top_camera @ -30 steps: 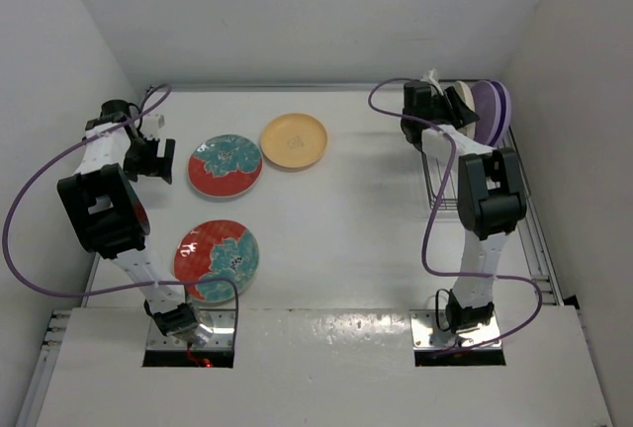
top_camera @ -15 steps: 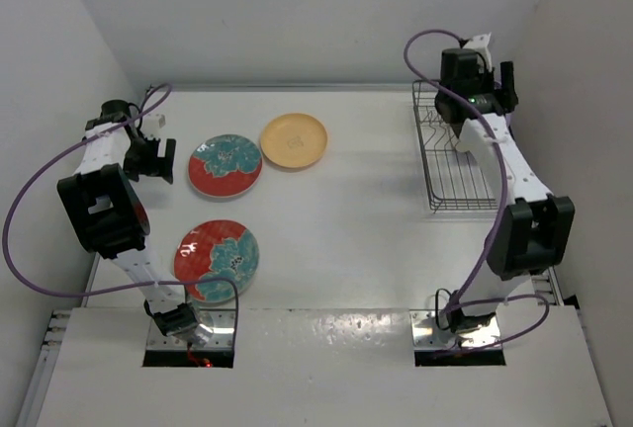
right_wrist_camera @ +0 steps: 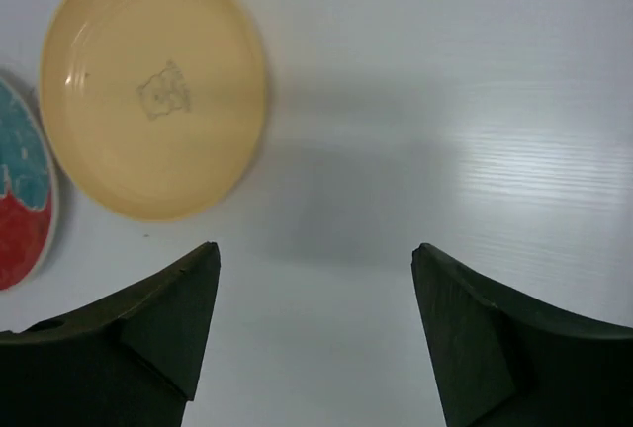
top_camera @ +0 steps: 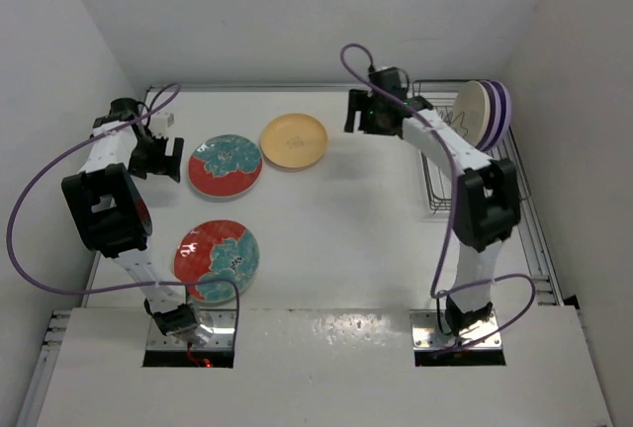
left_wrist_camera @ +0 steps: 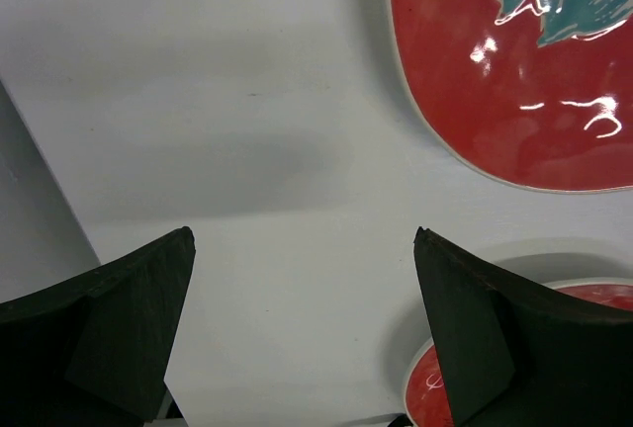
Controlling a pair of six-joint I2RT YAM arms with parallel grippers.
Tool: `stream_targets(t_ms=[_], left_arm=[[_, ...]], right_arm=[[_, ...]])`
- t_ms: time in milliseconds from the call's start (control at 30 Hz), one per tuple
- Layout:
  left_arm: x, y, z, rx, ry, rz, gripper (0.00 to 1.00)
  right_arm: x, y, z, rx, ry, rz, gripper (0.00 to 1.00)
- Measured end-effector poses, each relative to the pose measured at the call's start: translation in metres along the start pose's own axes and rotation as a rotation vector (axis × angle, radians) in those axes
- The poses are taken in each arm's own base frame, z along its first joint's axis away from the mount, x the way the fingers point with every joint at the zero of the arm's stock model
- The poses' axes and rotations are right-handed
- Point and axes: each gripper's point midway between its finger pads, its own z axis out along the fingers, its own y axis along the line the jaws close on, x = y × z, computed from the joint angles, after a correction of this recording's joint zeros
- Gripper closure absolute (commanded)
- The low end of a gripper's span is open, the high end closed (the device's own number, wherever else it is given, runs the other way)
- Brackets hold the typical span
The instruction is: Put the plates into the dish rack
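half done: the dish rack (top_camera: 438, 188) at the table's 2 o'clock holds the cream plate (top_camera: 473, 116) and two lilac plates (top_camera: 502, 109) upright. three lie flat on the table (top_camera: 376, 239): the far red plate (top_camera: 226, 165) at 10 o'clock, the near red plate (top_camera: 216, 261) at 8, the orange-yellow plate (top_camera: 294, 140) near 12. my right arm stretches toward 11 o'clock, right claw (right_wrist_camera: 316, 249) spread and empty, the orange-yellow plate at its 10 o'clock. my left claw (left_wrist_camera: 304, 236) hangs spread, empty, the far red plate at its 1 o'clock.
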Motion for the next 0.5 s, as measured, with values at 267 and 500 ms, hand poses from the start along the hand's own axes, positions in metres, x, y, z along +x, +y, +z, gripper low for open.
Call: stream_targets(t_ms=[267, 500], left_arm=[[0.004, -0.003, 0.002, 0.006, 0.012, 0.003, 0.03], [0.007, -0.004, 0.004, 0.009, 0.019, 0.002, 0.03]], right_arm=[[0.073, 0.059, 0.112, -0.090, 0.184, 0.193, 0.40], [0.093, 0.065, 0.148, -0.024, 0.202, 0.296, 0.58]])
